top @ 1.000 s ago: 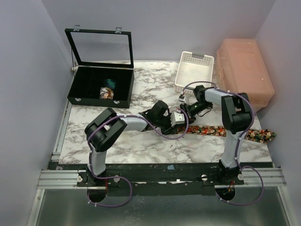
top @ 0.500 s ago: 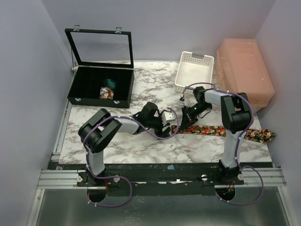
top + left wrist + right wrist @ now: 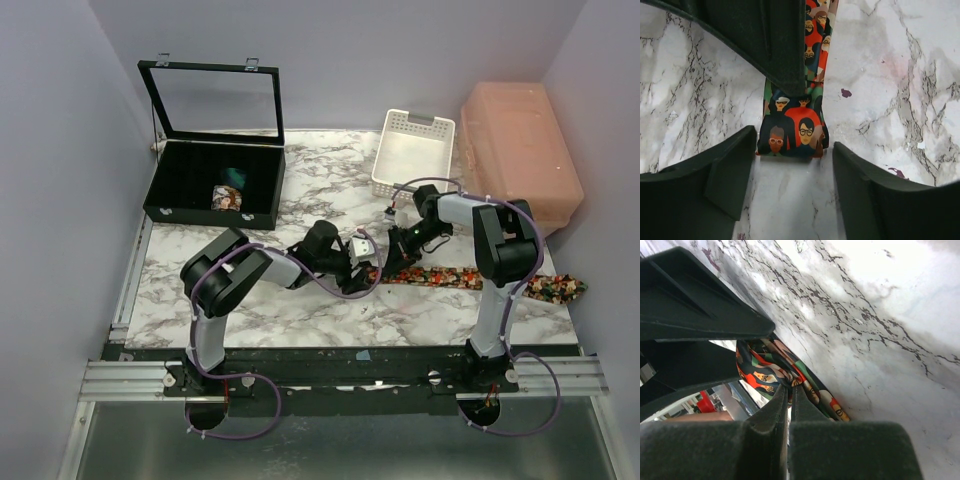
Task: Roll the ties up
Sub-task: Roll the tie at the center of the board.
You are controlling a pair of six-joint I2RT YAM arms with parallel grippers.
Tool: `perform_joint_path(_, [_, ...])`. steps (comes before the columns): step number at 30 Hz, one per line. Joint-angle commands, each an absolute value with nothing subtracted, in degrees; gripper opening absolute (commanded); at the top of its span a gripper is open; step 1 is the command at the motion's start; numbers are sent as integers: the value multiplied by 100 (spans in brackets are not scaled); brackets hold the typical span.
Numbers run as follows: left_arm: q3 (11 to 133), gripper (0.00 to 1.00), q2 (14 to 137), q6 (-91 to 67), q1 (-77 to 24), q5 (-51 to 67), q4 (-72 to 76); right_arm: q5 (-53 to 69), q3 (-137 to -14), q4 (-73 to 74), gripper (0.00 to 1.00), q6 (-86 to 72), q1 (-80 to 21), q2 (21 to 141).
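Left wrist view: the printed necktie [image 3: 792, 132] lies flat, its folded end between the spread jaws of the left gripper [image 3: 794, 161], nearer the arms than the white basket [image 3: 419, 120]; the right gripper [image 3: 787, 401] pinches the fabric; a sideways tug could skew or slacken the roll

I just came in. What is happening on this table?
Two robot arms are working on a long dark necktie with a red and orange print, stretched across the marble table. The right tool is shut, pinching the tie near its left end. The left tool is open, straddling that end without gripping it. Most of the tie is not yet rolled. Two rolled ties sit in the open black case at back left.
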State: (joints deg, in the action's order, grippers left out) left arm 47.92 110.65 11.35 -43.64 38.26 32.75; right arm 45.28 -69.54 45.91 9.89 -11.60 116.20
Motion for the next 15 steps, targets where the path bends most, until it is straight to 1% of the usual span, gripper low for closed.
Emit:
perform_joint_path(1, [4862, 53, 11293, 949, -4438, 3923, 3405, 3288, -6647, 3896, 1, 1212, -1174, 11848])
perform_joint_path(3, [4996, 43, 11196, 835, -4470, 4054, 3301, 3414, -6651, 3877, 1, 1193, -1182, 11886])
perform_joint_path(5, [5075, 39, 11057, 740, -4546, 4097, 3331, 3538, -6662, 3827, 1, 1126, -1220, 11913])
perform_joint_path(10, [5377, 39, 11040, 451, -4686, 4133, 3366, 3729, -6664, 3683, 1, 958, -1287, 11906])
perform_joint_path(15, [5689, 41, 11437, 517, -4782, 3900, 3030, 3905, -6620, 3618, 1, 859, -1291, 11791])
